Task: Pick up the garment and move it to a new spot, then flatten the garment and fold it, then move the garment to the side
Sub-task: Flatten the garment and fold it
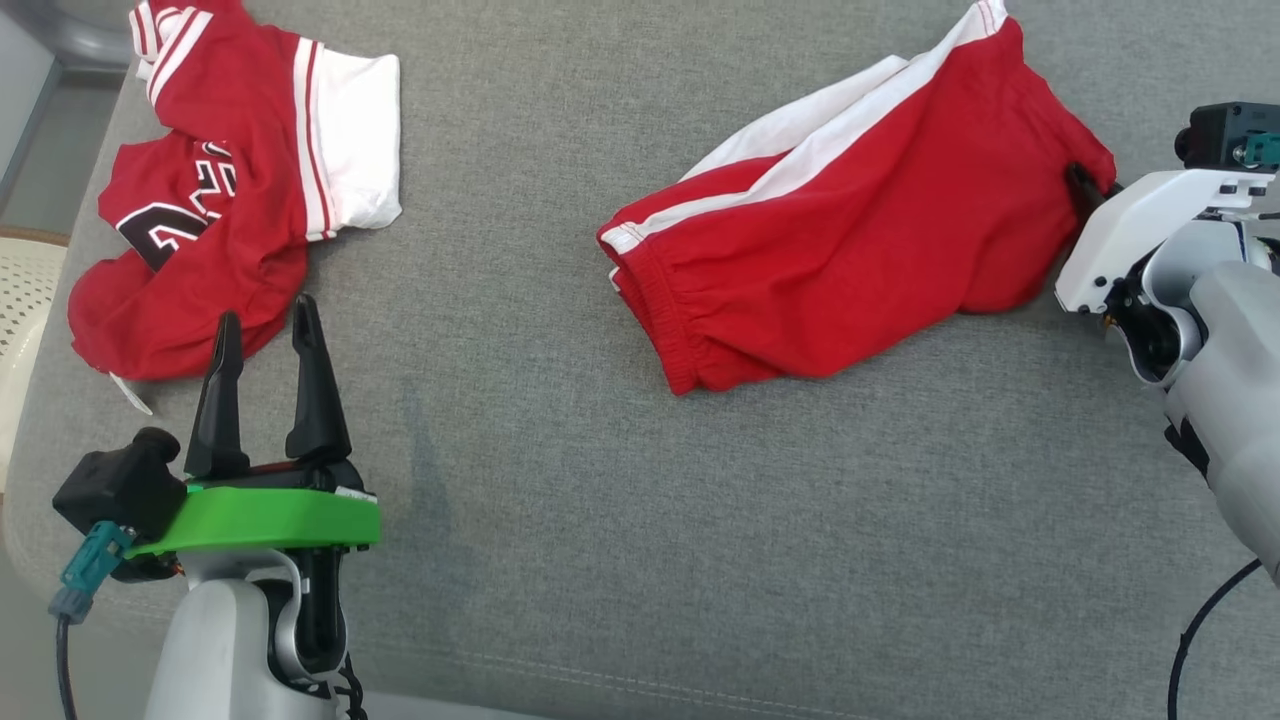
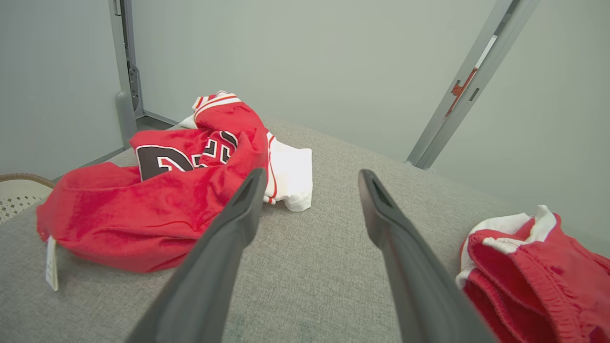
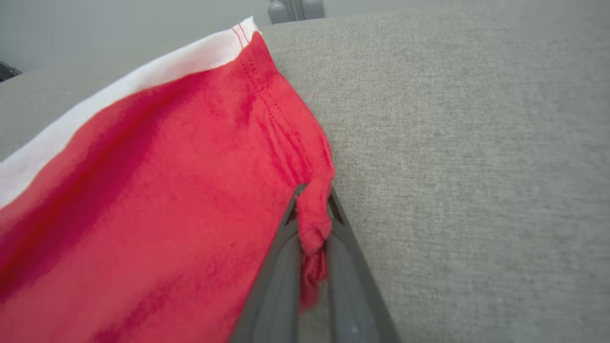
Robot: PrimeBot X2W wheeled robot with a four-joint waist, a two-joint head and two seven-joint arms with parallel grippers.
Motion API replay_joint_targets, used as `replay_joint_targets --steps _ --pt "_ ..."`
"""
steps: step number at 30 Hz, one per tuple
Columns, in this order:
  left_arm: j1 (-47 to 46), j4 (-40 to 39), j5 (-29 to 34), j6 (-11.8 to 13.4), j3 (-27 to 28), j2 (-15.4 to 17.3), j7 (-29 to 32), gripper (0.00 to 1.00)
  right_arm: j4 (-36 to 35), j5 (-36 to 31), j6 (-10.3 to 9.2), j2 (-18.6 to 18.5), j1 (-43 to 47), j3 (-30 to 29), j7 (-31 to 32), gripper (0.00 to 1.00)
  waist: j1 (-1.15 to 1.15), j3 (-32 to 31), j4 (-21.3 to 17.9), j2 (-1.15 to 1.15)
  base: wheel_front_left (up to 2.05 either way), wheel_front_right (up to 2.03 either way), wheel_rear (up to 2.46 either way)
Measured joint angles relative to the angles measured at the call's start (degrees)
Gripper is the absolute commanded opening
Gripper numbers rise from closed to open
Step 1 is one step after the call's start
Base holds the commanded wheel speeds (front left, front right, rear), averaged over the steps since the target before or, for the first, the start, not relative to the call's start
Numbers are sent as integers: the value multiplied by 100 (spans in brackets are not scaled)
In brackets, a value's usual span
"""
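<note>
Closest to the lens, the two dark fingers of the right gripper are clamped together on a small bunch of red cloth. The cloth is squeezed between the tips and a little of it hangs out below them. This pinched piece belongs to the right-hand edge of the red shorts, just where a stitched hem runs down to the fingers.

The rest of the shorts lies on the grey cushion, on the right half of it. The elastic waistband points toward the middle of the cushion. A white stripe runs along the far side of the shorts.

On the other side, the left gripper, with a green collar behind its fingers, has its fingers spread wide and holds nothing. Its tips are at the near edge of a crumpled red jersey with dark numbers and white trim. I cannot tell whether one tip touches this cloth or not. The jersey lies at the far left of the cushion, well apart from the shorts, and a small white tag sticks out from its near edge.

Behind the cushion, a slanted metal post stands against a pale wall.
</note>
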Motion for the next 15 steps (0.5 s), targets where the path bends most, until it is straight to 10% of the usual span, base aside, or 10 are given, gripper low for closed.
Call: replay_joint_targets --steps 15 --pt "280 56 363 -33 187 -5 1 100 -813 842 0 -691 1050 24 -635 0 0 -525 -540 0 0 0 0"
